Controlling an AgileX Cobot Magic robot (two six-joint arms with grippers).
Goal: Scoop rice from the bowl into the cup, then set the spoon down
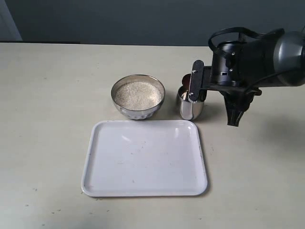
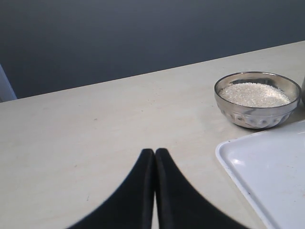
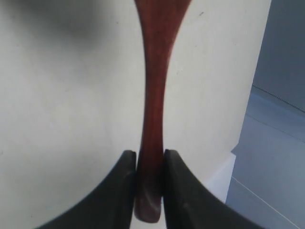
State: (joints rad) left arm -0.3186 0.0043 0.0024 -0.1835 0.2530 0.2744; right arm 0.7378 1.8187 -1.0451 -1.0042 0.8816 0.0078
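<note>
**Clerk:** Item one, the rice?

**Checker:** Rice point(image 1: 138, 95) point(image 2: 255, 94), one heap of fine off-white grains. It fills the bowl point(image 1: 138, 113) point(image 2: 252, 117) almost to the rim. Bowl: one, round, shiny steel, faceted lower wall, upright on the table point(image 1: 47, 119).

**Clerk:** Cup?

**Checker:** Cup point(image 1: 190, 110), one, small steel tumbler, upright. It stands just beside the bowl and apart from it. A pale patch shows inside its mouth; I cannot tell what it is.

**Clerk:** Spoon?

**Checker:** Spoon point(image 1: 186, 80) point(image 3: 155, 95), one, dark reddish-brown wood. It is off the table, its head at the cup's mouth. Whether it touches the cup cannot be told.

**Clerk:** Grippers?

**Checker:** Two. Right gripper point(image 1: 194, 83) point(image 3: 150, 155): fingers point(image 3: 119, 191) clenched on the spoon's slim handle near its end. The right arm point(image 1: 257, 57) reaches in level from beyond the cup, wrist turned sideways, with the gripper pointing down and toward the front. Left gripper point(image 2: 155, 151): fingers point(image 2: 133, 191) pressed together, nothing between them. It is high over bare table, well apart from the bowl on the side away from the cup. It does not appear in the exterior view.

**Clerk:** Other stock?

**Checker:** Tray point(image 1: 143, 157) point(image 2: 267, 176), one, white, rectangular, rounded corners, flat on the table. It lies just in front of the bowl, its far edge near the bowl and cup.
</note>
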